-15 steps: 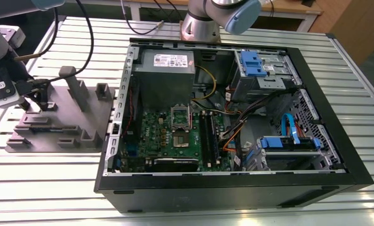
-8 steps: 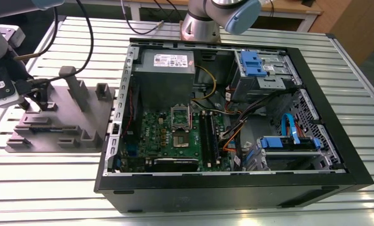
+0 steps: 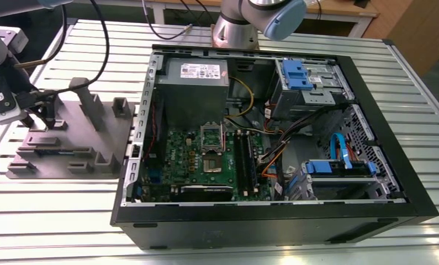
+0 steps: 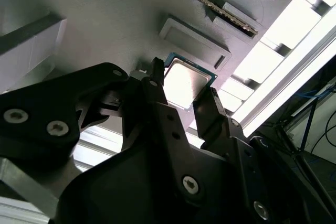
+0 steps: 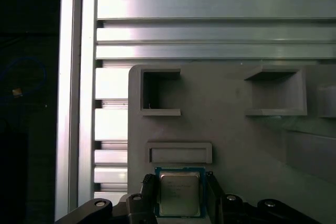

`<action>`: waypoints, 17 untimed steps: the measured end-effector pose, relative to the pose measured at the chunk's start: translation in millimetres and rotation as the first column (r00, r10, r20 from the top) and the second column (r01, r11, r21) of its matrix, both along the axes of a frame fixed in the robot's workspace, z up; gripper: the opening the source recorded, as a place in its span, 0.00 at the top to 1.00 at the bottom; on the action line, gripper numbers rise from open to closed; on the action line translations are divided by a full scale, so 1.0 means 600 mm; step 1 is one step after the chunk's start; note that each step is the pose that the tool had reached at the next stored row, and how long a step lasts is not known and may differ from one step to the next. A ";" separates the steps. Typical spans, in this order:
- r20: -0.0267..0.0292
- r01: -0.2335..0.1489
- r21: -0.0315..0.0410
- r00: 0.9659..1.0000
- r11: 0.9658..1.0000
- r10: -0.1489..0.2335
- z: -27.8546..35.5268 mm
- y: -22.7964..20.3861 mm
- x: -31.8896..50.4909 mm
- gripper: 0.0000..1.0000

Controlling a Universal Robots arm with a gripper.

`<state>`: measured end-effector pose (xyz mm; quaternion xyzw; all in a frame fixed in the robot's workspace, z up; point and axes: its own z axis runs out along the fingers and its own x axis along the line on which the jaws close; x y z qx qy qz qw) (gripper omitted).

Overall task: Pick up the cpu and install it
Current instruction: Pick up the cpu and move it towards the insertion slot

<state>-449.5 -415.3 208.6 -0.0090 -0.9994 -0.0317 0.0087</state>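
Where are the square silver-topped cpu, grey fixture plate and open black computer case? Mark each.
Square silver-topped cpu (image 5: 179,195): first wrist view, middle of its metal top.
Grey fixture plate (image 5: 226,129): first wrist view, bare flat surface.
Open black computer case (image 3: 278,229): exterior view, near side wall.

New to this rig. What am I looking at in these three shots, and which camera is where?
It's one robot arm standing at a slatted metal table. The exterior view is a camera off the arm, taking in the whole bench: an open PC case with its motherboard exposed, and, to the exterior view's left, a grey fixture plate that holds parts. Both wrist views come from cameras riding on the arm, looking past the gripper. They show the cpu, a small silver square, lying on the plate with the gripper right at it. Whether it's clamped, I can't tell.
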 end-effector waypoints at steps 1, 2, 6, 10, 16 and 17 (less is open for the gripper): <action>0.000 0.000 0.000 1.000 1.000 0.000 0.000 0.0000 0.000 0.53; 0.000 0.000 0.000 1.000 1.000 0.000 0.000 0.0000 0.000 0.53; 0.000 0.000 0.000 1.000 1.000 0.000 0.002 0.0000 0.000 0.53; 0.000 0.000 0.000 1.000 1.000 0.000 0.006 0.0000 0.000 0.53; 0.000 0.000 0.000 1.000 1.000 0.000 0.009 0.0000 0.000 0.53; 0.000 0.000 0.000 1.000 1.000 0.000 0.009 0.0000 0.000 0.53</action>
